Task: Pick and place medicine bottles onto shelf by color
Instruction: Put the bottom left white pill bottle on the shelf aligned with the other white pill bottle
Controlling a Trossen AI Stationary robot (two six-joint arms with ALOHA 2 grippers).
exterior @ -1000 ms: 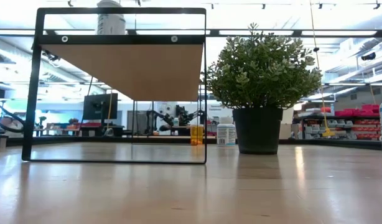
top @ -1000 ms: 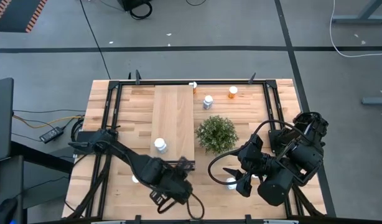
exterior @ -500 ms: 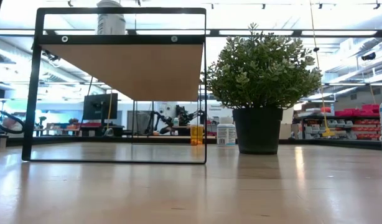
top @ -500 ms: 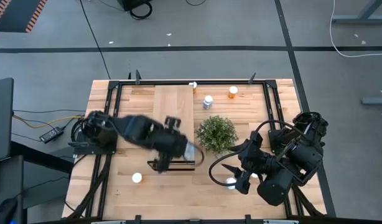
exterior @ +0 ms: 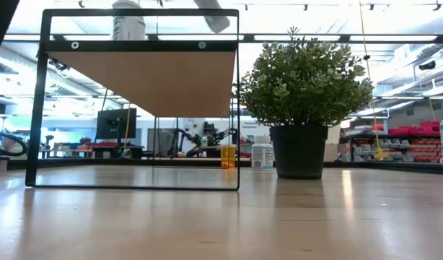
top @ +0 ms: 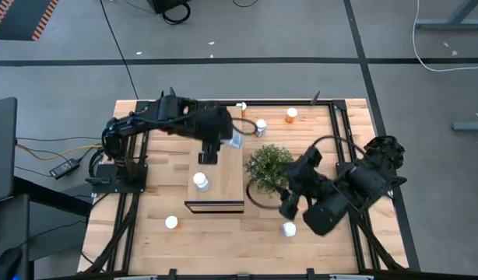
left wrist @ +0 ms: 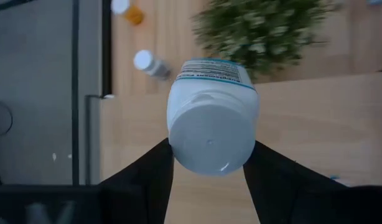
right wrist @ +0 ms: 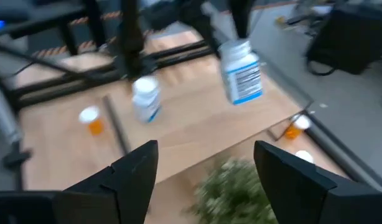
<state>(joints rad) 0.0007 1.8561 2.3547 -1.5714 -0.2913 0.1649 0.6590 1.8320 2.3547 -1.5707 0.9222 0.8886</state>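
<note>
From above I see my left gripper [top: 233, 141] in the upper middle of the frame, over the right edge of the shelf [top: 217, 132], closed on a white bottle [top: 234, 141]. In the left wrist view that bottle [left wrist: 211, 127] fills the centre, its flat end toward the camera, with one dark finger [left wrist: 155, 171] pressed against each side. The right wrist view shows the same bottle [right wrist: 242, 77] hanging in the air above the shelf plank [right wrist: 197, 124].

A second white bottle [top: 200, 181] stands on the shelf, lower in the overhead frame. Another white one [top: 260, 126] stands on the table just right of the shelf, with an orange bottle [top: 291, 115] farther right near the top edge. Two more caps [top: 171, 222] sit on the table at lower left and lower right [top: 289, 229]; I can't tell their body colour from here.

My right gripper [top: 286, 208] hangs at centre right, just beside the plant [top: 268, 165], its fingers [right wrist: 138, 165] spread wide with nothing between them.
</note>
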